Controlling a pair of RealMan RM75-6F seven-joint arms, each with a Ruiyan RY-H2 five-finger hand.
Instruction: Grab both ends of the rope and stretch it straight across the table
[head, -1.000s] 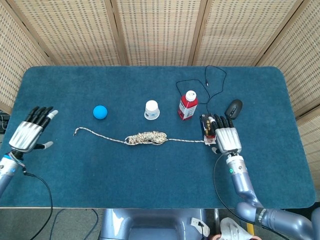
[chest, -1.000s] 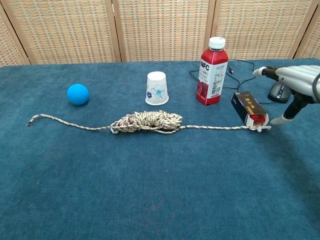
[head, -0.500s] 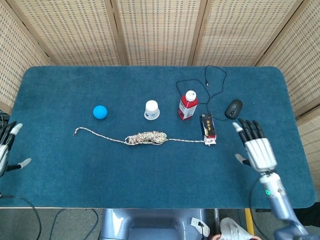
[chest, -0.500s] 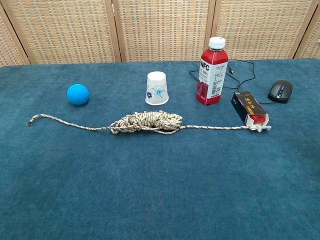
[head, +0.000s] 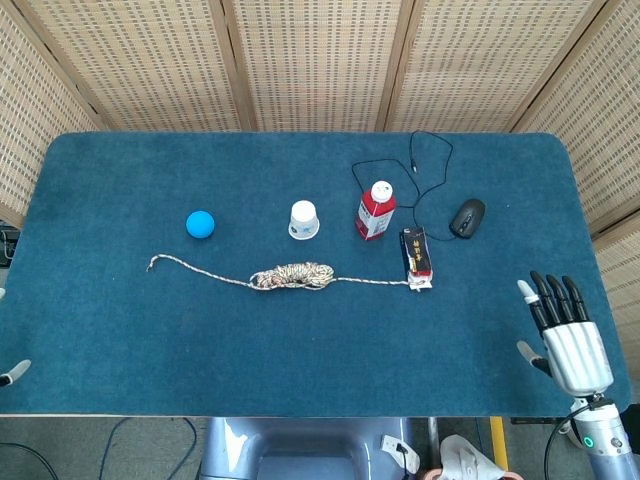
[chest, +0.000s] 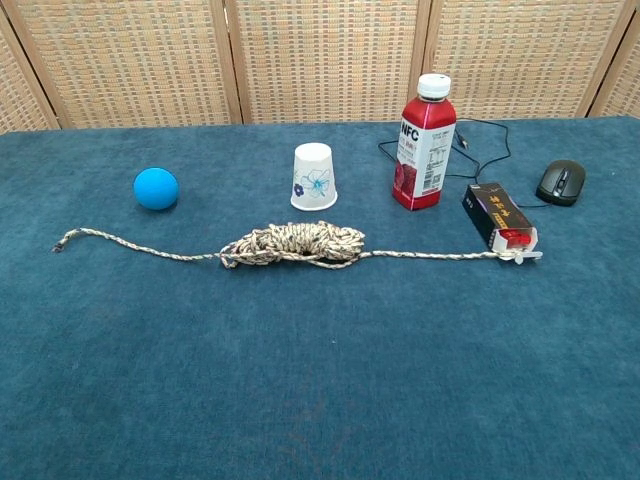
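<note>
Head view showed rope (head: 290, 275) lying left-right across table (head: 300, 350), its right end up-left of empty, splayed right hand (head: 572, 345); left hand's state couldn't be told.

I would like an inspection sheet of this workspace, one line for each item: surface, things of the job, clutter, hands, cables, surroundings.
Surface: blue carpeted table, no stains seen.
Job's things: rope lies left to right, its middle bunched in a coil; left end free, right end beside the small box. Neither end is held.
Clutter: blue ball, upturned paper cup, red bottle upright, small box, computer mouse.
Hands: right hand at the table's right front corner, fingers apart, holding nothing; of the left hand only a fingertip shows at the picture's left edge.
Cables: black mouse cable looped behind the bottle.
Surroundings: woven screen panels behind the table.
</note>
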